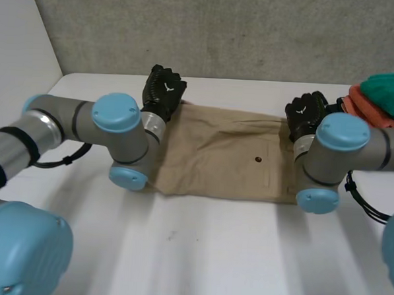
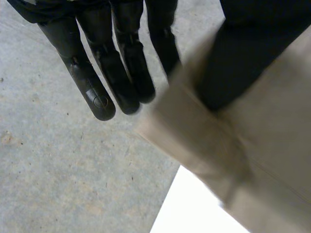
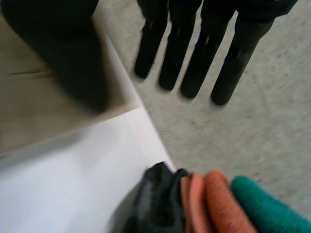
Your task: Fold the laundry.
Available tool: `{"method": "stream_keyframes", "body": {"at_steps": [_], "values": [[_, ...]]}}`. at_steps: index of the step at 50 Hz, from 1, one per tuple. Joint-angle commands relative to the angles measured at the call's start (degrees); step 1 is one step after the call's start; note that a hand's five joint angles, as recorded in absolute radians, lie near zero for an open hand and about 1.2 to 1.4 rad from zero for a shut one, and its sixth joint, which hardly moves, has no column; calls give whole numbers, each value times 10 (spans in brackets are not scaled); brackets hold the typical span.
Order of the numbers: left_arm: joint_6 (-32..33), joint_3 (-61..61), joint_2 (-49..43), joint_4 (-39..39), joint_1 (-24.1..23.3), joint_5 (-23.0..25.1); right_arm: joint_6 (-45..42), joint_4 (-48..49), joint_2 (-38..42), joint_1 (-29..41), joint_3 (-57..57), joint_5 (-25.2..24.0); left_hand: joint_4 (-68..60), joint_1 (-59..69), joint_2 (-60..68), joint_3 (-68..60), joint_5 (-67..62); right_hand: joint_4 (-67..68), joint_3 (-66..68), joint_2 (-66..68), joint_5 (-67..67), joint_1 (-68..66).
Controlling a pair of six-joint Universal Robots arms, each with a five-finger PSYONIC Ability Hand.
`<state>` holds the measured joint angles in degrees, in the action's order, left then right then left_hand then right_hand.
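Tan shorts (image 1: 222,162) spread on table (image 1: 211,254), left hand (image 1: 163,89) pinching far corner, right hand (image 1: 306,113) straight-fingered, thumb on opposite corner

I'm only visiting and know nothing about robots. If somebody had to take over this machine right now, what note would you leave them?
Left hand: at the far left corner of the tan garment; whether it grips cannot be told.
Right hand: open at the far right corner, fingers straight past the cloth's edge, thumb over the cloth.
Things: garment spread on the white table, button pocket up; stack of folded clothes beside the right hand.
Done: garment laid out, hands at its far edge.
Left: probably take both corners, fold, add to the stack.
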<state>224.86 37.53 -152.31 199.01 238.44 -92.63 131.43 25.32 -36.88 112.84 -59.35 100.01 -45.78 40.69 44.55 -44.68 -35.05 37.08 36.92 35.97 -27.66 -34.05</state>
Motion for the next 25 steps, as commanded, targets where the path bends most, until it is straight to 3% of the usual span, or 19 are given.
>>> {"method": "stream_keyframes", "body": {"at_steps": [1, 7, 12, 15, 19, 25], "values": [[-10, 14, -5, 59, -36, -3, -46, 74, 8, 13, -17, -6, 358, -307, -345, 347, 351, -271, -269, -260, 277, 241], [-53, 119, 132, 83, -45, -3, 37, 51, -139, 11, -91, -10, 358, -307, -345, 347, 351, -271, -269, -260, 277, 241], [-96, 194, 232, 86, -56, -4, 96, -80, -242, 6, -128, -48, 358, -307, -345, 347, 351, -271, -269, -260, 277, 241], [-128, 246, 288, 81, -64, -1, 130, -155, -260, 2, -136, -56, 358, -307, -345, 347, 351, -271, -269, -260, 277, 241], [-173, 316, 349, 65, -65, 6, 239, -305, -275, -21, -152, -67, 358, -307, -345, 347, 351, -271, -269, -260, 277, 241], [-233, 389, 404, -23, -59, 66, 311, -375, -275, -38, -195, -134, 358, -307, -345, 347, 351, -223, -221, -212, 229, 193]]}}
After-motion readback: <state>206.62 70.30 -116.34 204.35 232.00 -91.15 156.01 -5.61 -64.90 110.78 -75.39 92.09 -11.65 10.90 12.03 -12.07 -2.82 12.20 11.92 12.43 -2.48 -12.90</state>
